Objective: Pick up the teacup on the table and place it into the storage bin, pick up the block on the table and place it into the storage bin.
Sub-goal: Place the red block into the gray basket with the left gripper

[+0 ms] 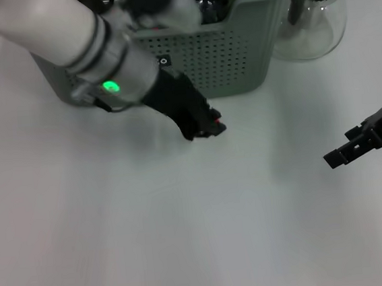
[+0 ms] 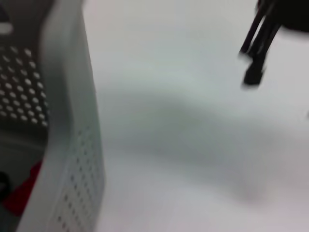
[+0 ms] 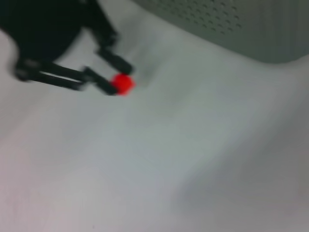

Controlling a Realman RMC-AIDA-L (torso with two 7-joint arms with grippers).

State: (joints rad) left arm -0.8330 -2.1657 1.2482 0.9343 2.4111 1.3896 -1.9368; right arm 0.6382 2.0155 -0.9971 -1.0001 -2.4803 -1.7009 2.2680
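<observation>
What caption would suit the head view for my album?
Left gripper holds a small red block before the storage bin; right gripper waits aside.

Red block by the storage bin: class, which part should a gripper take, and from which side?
Pinch two opposite faces of the red block at the fingertips, probably from above: it is small and compact, low over the table, as the left gripper holds it now before the storage bin. The right gripper idles at the right.
</observation>
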